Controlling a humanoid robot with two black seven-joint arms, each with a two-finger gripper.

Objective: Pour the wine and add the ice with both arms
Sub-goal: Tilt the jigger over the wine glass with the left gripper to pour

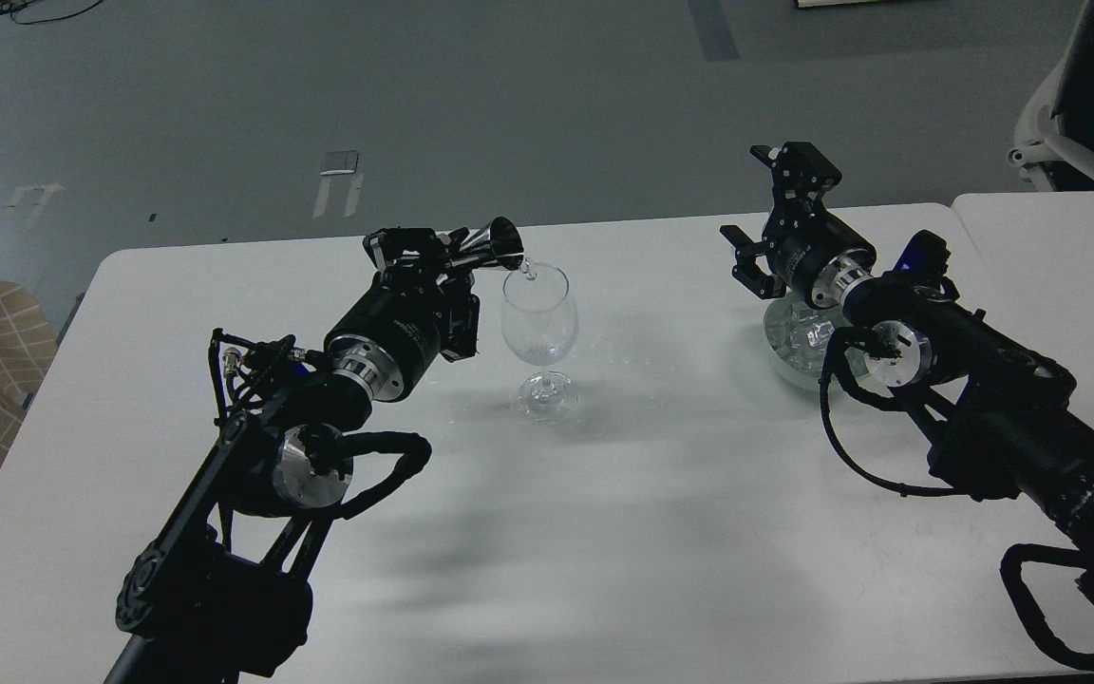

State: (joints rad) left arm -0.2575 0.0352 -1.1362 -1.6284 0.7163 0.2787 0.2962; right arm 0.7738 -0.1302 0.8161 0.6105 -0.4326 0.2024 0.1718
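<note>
White tabletop (651,532) up front; on it a stemmed glass (536,328). Left gripper (433,256), jaws clenched on the steel jigger (490,247), tips wine (529,273) at the rim. Right gripper (775,223), jaws released, hovers over the ice (799,332) in its bowl (784,366).

Left tool (433,255) tips jigger (495,244) over glass (536,328) rim.
</note>
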